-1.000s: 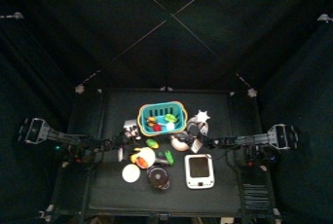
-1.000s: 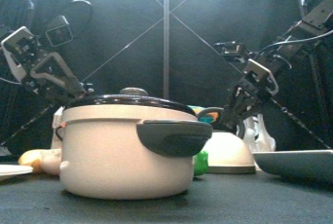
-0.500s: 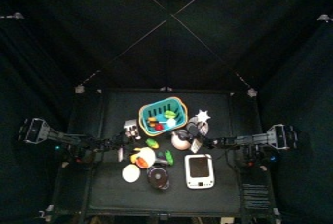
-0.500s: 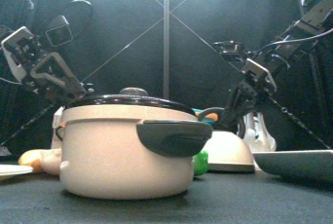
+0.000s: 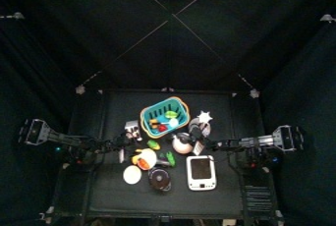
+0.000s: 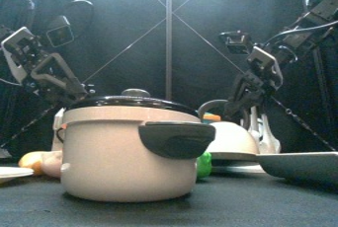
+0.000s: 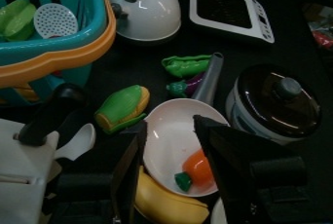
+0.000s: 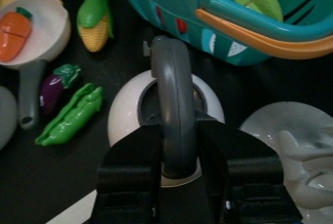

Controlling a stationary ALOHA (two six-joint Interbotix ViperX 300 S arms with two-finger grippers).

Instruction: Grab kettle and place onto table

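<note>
While the right gripper (image 8: pixel 166 169) has its two jaws closed on the dark arched handle, the kettle (image 8: pixel 166 111) sits near the table's middle, just in front of the teal basket (image 8: pixel 247 23) and beside the whitish star-like object (image 8: pixel 302 160). Its pale rounded body is upright, with the handle arching over the top; the right wrist view shows the handle's long axis running straight away from the jaws toward the basket wall. The spout's direction cannot be told from these views. In the front view the kettle (image 6: pixel 227 142) shows as a pale dome behind the large cooking pot (image 6: pixel 126 152), directly under the right gripper (image 6: pixel 244 98); whether its base touches the table cannot be told. In the top view the kettle (image 5: pixel 183 143) lies between the basket (image 5: pixel 163 118) and the white scale-like tray (image 5: pixel 199 172). Near the kettle's side lie a green pea pod (image 8: pixel 72 116), a small purple eggplant (image 8: pixel 55 84) and a corn cob (image 8: pixel 92 14), all apart from it. A white bowl (image 8: pixel 33 33) holding a carrot piece (image 8: pixel 16 33) lies farther off. The left gripper (image 7: pixel 169 165) hangs at the table's left side with its jaws spread apart and holding nothing, to the left of the white bowl (image 7: pixel 182 135) with a banana (image 7: pixel 169 204) beside it.
</note>
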